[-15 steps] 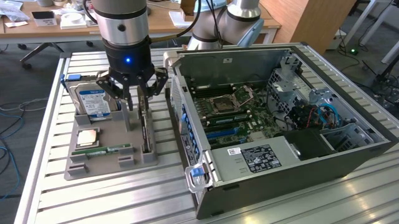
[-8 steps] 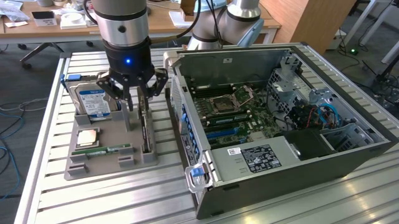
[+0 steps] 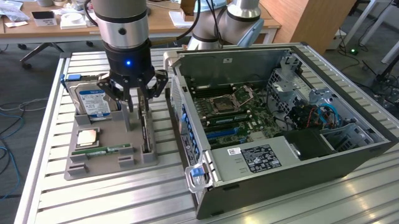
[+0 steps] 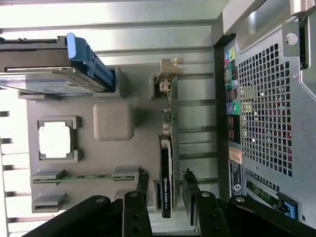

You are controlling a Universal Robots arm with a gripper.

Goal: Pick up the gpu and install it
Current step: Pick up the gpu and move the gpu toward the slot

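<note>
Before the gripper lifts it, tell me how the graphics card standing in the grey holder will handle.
The graphics card is a thin board, so probably stiff and light. It stands on edge in a slot of the grey holder, so it may tip once freed. Its exposed parts look fragile where the open gripper flanks it.
</note>
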